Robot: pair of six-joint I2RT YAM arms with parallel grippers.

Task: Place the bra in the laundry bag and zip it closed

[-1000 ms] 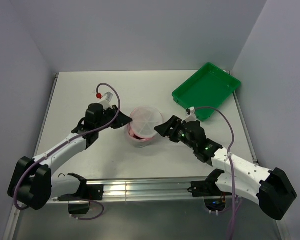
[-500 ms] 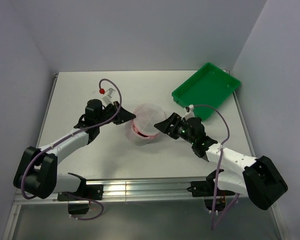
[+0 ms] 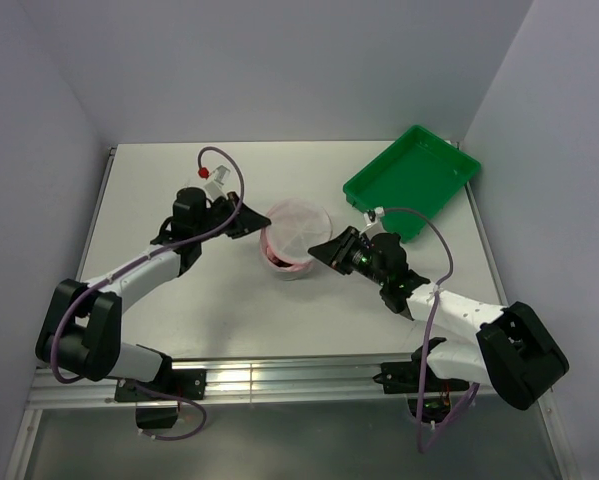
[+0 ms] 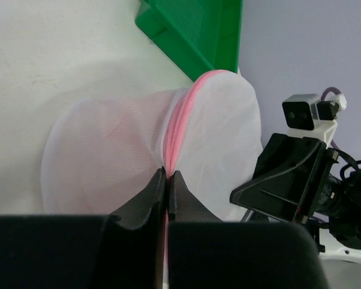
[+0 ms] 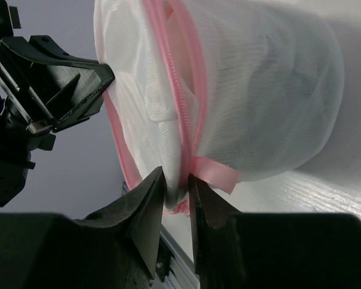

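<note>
I see a green plastic tray (image 3: 411, 180) at the far right corner of the white table (image 3: 179, 300), turned askew to the table's edges. An aluminium rail (image 3: 279, 375) runs along the table's near edge. Pale grey walls (image 3: 279, 70) close in the table's back and both sides.

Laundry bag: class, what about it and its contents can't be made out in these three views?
- Bra: top view, only a reddish blur through the laundry bag's open zip gap; shape unreadable.
- Zip slider: unseen; left gripper, shut on the rim, may cover it in left wrist view.
- Right gripper hold: right wrist view, bunched fabric fills the gap; clamped or not, unclear.
</note>
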